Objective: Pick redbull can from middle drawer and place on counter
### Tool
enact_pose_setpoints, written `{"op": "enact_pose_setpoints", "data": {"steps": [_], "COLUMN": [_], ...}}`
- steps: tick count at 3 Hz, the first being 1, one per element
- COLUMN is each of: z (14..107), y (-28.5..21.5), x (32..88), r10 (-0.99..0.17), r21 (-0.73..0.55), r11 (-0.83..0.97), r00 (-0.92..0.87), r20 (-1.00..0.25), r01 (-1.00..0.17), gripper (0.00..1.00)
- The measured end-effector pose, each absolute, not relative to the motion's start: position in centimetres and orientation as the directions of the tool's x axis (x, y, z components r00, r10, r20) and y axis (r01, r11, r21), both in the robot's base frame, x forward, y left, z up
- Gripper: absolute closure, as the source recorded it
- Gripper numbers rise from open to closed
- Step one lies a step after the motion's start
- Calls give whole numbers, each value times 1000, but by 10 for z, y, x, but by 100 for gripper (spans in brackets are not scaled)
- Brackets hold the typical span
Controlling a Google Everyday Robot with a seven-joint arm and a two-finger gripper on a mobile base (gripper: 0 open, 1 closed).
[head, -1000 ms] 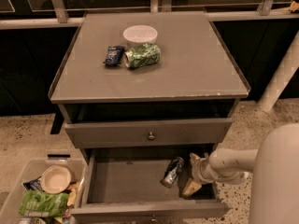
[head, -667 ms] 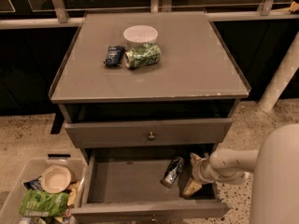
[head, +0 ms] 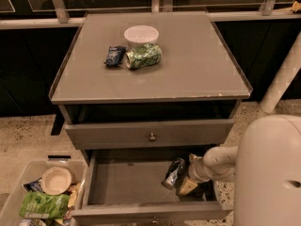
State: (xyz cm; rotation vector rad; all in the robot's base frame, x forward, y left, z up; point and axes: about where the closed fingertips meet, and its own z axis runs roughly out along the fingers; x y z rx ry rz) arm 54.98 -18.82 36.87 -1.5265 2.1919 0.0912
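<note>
A: Pincer position?

B: The pincer [head: 187, 179] is seen low inside the wide shallow grey lower drawer [head: 127, 185], at its right end. It is carried by a white tubular arm [head: 218, 163] that comes in from the right, from the robot's rounded white body [head: 270, 173].

A: Grip state?

B: Open. It is fully spread, and nothing is held.

A: Target?

B: The slim silver and dark blue metal can [head: 173, 173] is located in the same lower drawer, right of centre, tilted with its upper end toward the back right. It is just beside the pincer, on the left of it. Contact cannot be confirmed. The lower drawer is pulled well out.

A: Upper drawer?

B: The like grey upper drawer [head: 113, 134] is seen pushed in, with a small round knob [head: 152, 137] at the middle of its front.

A: Top?

B: The flat matte grey square surface [head: 197, 65] of the cabinet is loaded near its back left. A fat green patterned can [head: 143, 56] is laid on its side there. A small dark blue packet [head: 114, 56] is placed just left of it, and a white round bowl [head: 141, 34] just behind it. The slim can is not on the surface.

A: Floor?

B: A clear plastic bin [head: 19, 173] is set left of the lower drawer. A green bag [head: 44, 205] and a pale round dish [head: 56, 180] are held in it.
</note>
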Motion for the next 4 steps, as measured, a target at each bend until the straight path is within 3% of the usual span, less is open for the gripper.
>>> {"op": "enact_pose_setpoints", "data": {"steps": [1, 2, 3, 4], "z": [356, 348, 348, 353], "y": [-162, -169, -169, -133], "x": [565, 553, 553, 558], "r10": [-824, -821, -821, -831], "r21": [-137, -141, -141, -154], "r11": [476, 497, 497, 457], "r00": [-385, -412, -412, -359], "r20": [-415, -395, -395, -424], "r01": [-869, -856, -856, -876], "gripper": [0, 0, 0, 0]}}
